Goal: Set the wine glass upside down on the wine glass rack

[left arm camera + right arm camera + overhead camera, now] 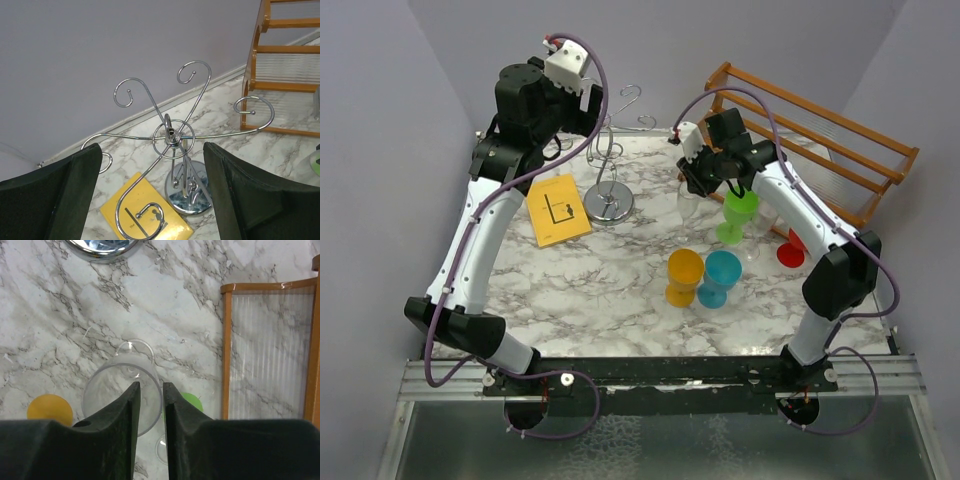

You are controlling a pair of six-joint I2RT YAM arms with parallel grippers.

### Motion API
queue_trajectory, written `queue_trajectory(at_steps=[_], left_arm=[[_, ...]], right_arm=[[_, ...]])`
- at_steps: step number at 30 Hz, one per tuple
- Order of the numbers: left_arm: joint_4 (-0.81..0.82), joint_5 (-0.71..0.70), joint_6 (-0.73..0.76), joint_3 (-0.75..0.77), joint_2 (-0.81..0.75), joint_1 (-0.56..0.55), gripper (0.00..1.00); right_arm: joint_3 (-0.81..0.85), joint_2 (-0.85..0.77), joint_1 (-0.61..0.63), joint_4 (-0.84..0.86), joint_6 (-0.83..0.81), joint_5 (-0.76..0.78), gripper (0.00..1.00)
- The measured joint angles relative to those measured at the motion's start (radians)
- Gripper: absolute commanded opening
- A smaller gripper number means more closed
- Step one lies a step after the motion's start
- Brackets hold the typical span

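Note:
The chrome wine glass rack (609,165) stands at the back left of the marble table, and its scroll arms and disc base show in the left wrist view (172,136). My left gripper (582,100) is wide open and empty, high above the rack's top. A clear wine glass (689,203) stands upright right of the rack. My right gripper (703,180) is over its rim. In the right wrist view the jaws (151,390) are narrowly apart and straddle the rim of the glass (107,390), one finger inside the bowl and one outside, with a small gap left.
A yellow card (558,210) lies left of the rack base. Green (737,215), yellow (683,277), blue (721,277) and red (790,250) goblets stand nearby. A second clear glass (162,450) sits beside the green goblet. A brown wooden slatted rack (820,140) is at the back right.

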Motion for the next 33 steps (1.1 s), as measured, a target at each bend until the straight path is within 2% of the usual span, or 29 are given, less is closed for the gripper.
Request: queue_trajectory(at_steps=[3, 5, 14, 20, 26, 33], left_arm=[[0.0, 0.0, 0.007, -0.006, -0.003, 0.0, 0.86], [-0.004, 0.0, 0.009, -0.01, -0.01, 0.0, 0.86], [-0.006, 0.0, 0.009, -0.026, -0.073, 0.0, 0.86], [0.002, 0.025, -0.05, -0.069, -0.117, 0.0, 0.86], [0.008, 0.163, -0.178, -0.082, -0.1, 0.002, 0.86], [0.06, 0.352, -0.305, -0.039, -0.04, 0.002, 0.86]], right_arm=[[0.003, 0.009, 0.0, -0.011, 0.0, 0.012, 0.05], [0.023, 0.021, 0.0, -0.024, 0.001, 0.014, 0.01], [0.076, 0.023, 0.0, -0.027, -0.006, 0.038, 0.01], [-0.006, -0.16, -0.023, 0.014, -0.024, 0.078, 0.01], [0.052, -0.349, -0.047, 0.097, -0.009, 0.124, 0.01], [0.246, -0.376, -0.046, 0.178, 0.056, 0.134, 0.01]])
